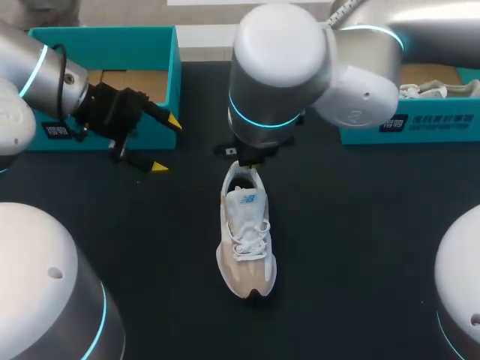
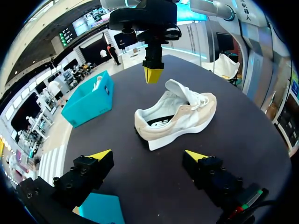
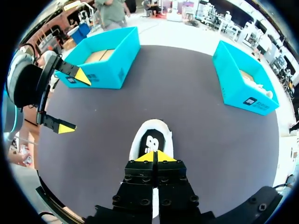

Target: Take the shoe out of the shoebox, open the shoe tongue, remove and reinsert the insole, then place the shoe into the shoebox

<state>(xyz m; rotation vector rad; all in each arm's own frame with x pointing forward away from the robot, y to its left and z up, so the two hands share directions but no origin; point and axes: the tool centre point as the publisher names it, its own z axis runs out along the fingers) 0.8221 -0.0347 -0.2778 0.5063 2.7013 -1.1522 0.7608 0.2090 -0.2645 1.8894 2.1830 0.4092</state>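
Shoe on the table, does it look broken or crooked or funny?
Nothing stands out. The shoe stands upright on its sole in the middle of the table, laced, with no damage showing. The right pincer hangs shut just above its opening. The left pincer is open, off beside a blue box.

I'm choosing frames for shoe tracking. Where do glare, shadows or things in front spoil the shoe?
Head view: glare sits on the right arm, shoe evenly lit. Left wrist view: shoe whole, faint shadow under it on the table. Right wrist view: the right hand hides most of the shoe; only its heel opening shows.
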